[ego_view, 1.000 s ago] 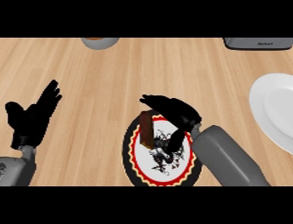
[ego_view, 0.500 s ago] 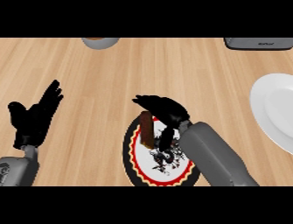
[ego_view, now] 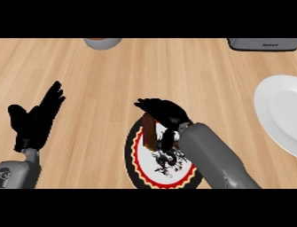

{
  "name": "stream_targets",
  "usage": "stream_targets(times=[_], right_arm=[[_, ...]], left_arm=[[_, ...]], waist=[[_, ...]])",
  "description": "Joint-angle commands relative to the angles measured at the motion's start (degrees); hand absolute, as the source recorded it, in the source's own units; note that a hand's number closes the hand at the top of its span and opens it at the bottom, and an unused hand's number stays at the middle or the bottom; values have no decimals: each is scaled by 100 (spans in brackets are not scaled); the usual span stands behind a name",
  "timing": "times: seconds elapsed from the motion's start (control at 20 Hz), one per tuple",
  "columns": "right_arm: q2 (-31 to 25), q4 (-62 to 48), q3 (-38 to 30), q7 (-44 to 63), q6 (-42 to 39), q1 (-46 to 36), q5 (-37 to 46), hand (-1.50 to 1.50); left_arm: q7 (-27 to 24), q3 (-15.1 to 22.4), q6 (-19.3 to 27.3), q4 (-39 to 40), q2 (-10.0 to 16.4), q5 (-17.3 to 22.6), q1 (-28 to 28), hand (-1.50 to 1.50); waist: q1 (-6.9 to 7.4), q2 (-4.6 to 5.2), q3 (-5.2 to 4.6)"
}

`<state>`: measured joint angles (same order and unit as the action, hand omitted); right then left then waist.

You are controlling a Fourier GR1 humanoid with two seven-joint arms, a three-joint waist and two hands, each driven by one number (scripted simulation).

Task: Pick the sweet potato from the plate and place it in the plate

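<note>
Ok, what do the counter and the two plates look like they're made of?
Counter: wood, matte, with light plank grain lines. White plate: likely glazed ceramic, smooth with soft shading and a raised rim. Patterned plate: probably printed ceramic too, black edge and red scalloped ring; can't be sure.

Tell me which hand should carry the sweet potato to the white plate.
Right. The right hand curls over the sweet potato on the patterned plate, and the white plate lies on that side. The left hand rests open at far left.
</note>
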<state>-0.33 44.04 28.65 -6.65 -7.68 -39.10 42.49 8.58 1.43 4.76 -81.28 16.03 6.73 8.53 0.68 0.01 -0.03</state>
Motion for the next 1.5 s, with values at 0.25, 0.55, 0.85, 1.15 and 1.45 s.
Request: stream_targets(times=[0.25,0.55,0.85,1.15,1.45], right_arm=[[30,-574,529,-881,140,25,123,150],[28,-189,640,-515,46,-130,-461,150],[-257,680,375,576,816,762,-299,150],[-1315,1536,-173,1330,1717,1343,5,150],[-1890,3274,-848,1819,2929,1551,378,150]], left_arm=[[-329,-118,-172,128,-113,-116,-177,0],[62,-143,10,340,-325,-300,404,0],[261,-298,-12,37,-92,-273,184,0],[60,-403,-203,-88,-7,-135,-221,0],[192,-581,-197,-37,44,-3,-161,0]], waist=[[29,21,4],[-22,15,3],[-205,-58,1],[-243,-90,-3],[-431,-149,-8]])
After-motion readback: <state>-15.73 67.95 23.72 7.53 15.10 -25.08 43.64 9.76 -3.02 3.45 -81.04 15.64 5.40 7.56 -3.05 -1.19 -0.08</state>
